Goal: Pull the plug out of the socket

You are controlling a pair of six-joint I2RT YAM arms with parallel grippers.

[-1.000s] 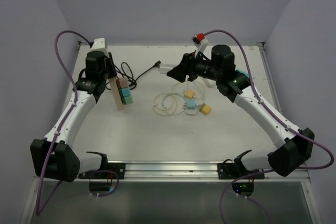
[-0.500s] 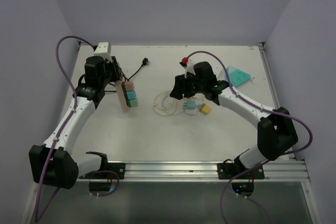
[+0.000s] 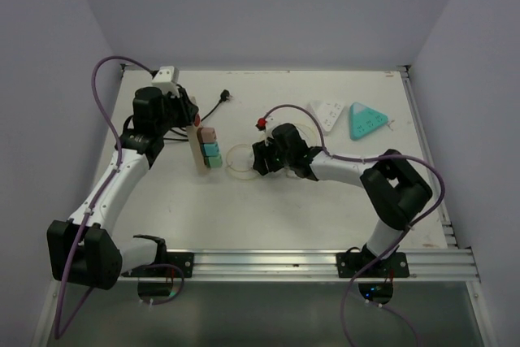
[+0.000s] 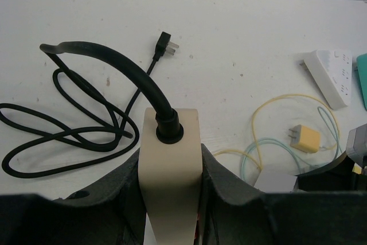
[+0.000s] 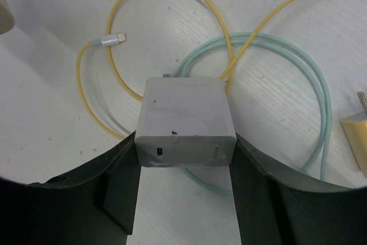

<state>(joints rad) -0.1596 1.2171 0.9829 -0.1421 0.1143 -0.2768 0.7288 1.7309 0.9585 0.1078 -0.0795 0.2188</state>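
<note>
The socket strip (image 4: 171,199) is clamped at its cord end by the left gripper (image 4: 171,167), whose jaws are closed hard against its two long sides. The black cord (image 4: 103,61) leaves the strip just ahead of these jaws and is coiled further ahead, to their left. Three coloured plugs (image 3: 211,150) are seated in a row on the strip's face, just past the left jaws in the overhead view.

A grey charger block (image 5: 183,113) is held by the right gripper (image 5: 184,142). Its jaws are set about halfway apart and are pressed on both sides of the block. Only a corner of the strip is seen, ahead and to the left of these jaws and clear of the block. The block is therefore judged to be off the socket.

The block is gripped near its rear end only, so it could be pivoted or dropped if it is knocked. The yellow cable (image 5: 114,67) and teal cable (image 5: 298,84) are looped directly beneath and ahead of the right jaws, and could be snagged and dragged. The strip is held at one end, so a sideways pull on a seated plug could twist it out of the left jaws.

No brand can be read. A faint mark beside the small port on the block's near face is too small to make out.
</note>
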